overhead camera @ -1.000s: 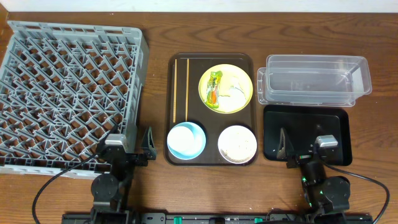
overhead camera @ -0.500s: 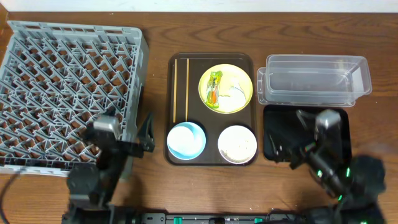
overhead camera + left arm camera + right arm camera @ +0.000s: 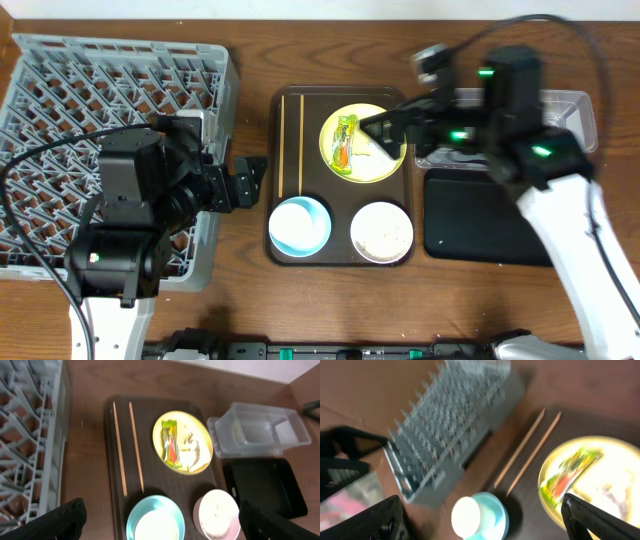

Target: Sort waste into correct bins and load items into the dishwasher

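Wrapper [image 3: 344, 141] lies on yellow plate [image 3: 362, 172]; right pincer [image 3: 382, 132] above gapes empty (left pincer [image 3: 246, 182] too).

Soft, even indoor light; one view crisp, one a little soft, one badly smeared.

From overhead the wooden table [image 3: 330, 40] is bright and evenly lit. Shadows are short and soft-edged, with a faint one along the right side of the dish rack [image 3: 90, 90]. Only the right arm [image 3: 515, 90] is blurred there, and the black tray [image 3: 470, 225] shows a dull sheen. The left wrist view is slightly soft, with pale glare on the clear tub [image 3: 255, 430]. The left gripper's fingertips [image 3: 55, 520] sit dark and out of focus in the near corners. The right wrist view is streaked throughout: the rack pegs run together, the yellow plate [image 3: 592, 480] washes out towards white, and the right gripper's fingertips [image 3: 365, 520] are black blurs.
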{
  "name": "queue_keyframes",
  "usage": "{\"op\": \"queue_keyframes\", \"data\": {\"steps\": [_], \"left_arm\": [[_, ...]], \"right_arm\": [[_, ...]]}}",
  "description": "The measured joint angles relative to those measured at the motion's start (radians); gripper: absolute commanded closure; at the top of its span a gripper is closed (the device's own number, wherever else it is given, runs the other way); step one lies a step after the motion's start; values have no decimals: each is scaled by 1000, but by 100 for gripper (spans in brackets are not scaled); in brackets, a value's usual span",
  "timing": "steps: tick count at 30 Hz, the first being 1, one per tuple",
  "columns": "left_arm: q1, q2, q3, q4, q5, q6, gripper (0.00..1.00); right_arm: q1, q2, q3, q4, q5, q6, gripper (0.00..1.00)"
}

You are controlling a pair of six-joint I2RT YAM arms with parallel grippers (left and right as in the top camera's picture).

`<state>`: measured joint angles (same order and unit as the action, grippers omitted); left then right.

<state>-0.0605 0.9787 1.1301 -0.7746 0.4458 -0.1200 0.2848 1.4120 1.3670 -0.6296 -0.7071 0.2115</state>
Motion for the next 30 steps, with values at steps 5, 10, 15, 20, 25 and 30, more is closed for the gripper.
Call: {"op": "queue_keyframes", "data": {"steps": [5,10,15,20,25,30], "left_arm": [[0,34,0,-31,1,0,3],[0,59,0,-31,0,0,3],[0,72,0,-31,0,0,3],[0,74,0,-31,0,0,3],[0,74,0,-31,0,0,3],[0,74,0,-31,0,0,3]], "right_arm": [[124,201,4,-78,267,19,1],[169,397,1,-80,537,58,21],[169,506,1,-63,631,79,49],[169,580,-1,-51,660,86,99],[163,550,-1,-60,657,89,99],[84,337,2,-53,658,90,99]]}}
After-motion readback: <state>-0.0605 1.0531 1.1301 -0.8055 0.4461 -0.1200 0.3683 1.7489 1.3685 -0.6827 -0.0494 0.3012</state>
